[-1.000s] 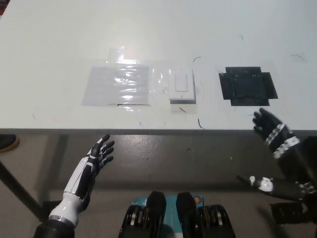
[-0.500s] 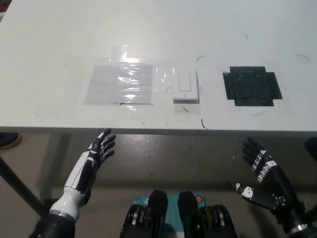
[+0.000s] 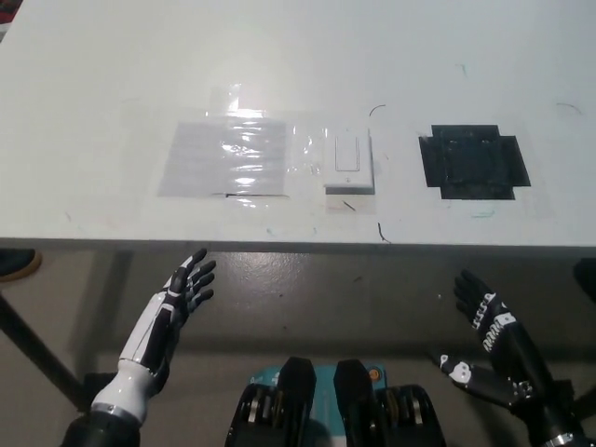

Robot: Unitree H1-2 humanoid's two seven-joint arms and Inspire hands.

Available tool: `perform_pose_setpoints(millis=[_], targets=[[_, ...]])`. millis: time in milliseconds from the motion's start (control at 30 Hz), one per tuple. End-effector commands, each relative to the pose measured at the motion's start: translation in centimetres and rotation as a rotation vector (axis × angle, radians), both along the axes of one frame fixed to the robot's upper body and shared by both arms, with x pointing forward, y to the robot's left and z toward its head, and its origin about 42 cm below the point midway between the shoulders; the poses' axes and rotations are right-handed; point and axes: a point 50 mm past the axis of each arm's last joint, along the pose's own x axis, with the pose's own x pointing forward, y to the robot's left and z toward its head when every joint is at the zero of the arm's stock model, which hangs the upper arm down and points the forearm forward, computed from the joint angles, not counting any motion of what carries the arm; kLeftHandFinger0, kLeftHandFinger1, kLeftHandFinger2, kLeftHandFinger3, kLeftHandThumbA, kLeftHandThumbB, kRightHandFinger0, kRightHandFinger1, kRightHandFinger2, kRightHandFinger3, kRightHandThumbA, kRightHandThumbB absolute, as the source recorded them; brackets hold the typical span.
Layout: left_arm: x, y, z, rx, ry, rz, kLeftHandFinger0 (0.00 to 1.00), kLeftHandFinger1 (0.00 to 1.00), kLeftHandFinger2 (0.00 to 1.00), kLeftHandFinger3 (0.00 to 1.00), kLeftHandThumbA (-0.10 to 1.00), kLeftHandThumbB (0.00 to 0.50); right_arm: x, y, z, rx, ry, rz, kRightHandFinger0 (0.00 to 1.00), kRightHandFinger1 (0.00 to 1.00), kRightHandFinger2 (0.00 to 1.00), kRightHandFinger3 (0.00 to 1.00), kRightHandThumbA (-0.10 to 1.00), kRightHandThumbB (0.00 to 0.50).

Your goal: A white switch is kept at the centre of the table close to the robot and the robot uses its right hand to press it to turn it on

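Head view. White switch [image 3: 348,161] sits on the table [image 3: 112,84], near the table's front edge and about mid-width, flat on its back with the face up. Its plate is a rectangle; long axis runs away from the robot toward the far side of the table, short axis across. The rocker in the middle of the plate follows the same long axis. Whether the rocker is set to on or off cannot be told from here.

Just left of the switch: a clear shiny plastic sheet [image 3: 223,156] taped flat. Well to the right of the switch: a black square patch [image 3: 474,162].

Right hand [image 3: 486,311] is below the table's front edge, right of the switch and well apart from it, released, fingers spread, holding nothing. Left hand [image 3: 182,291] rests below the edge too, left of the switch, also released with fingers apart.

Progress, as judged: no contact with the switch. If the press is not yet done, the whole reach remains: raise the right hand over the edge, bring it leftward to the rocker, push down.
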Motion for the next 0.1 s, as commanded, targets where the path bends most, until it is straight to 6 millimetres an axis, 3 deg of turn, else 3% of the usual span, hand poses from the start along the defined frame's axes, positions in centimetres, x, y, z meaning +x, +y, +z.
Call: perform_pose_setpoints(millis=[0,67], targets=[[0.1,0.34,0.96,-0.006,-0.056,-0.002,1.0,1.0,1.0,1.0,1.0,0.01,0.1,-0.1,1.21,-0.038,-0.071,-0.02,1.0,1.0,1.0,1.0,0.78,0.055],[0.09,0.32,0.96,-0.007,-0.056,-0.001,1.0,1.0,1.0,1.0,1.0,0.014,0.07,-0.1,1.27,-0.044,-0.068,-0.019,1.0,1.0,1.0,1.0,0.78,0.058]])
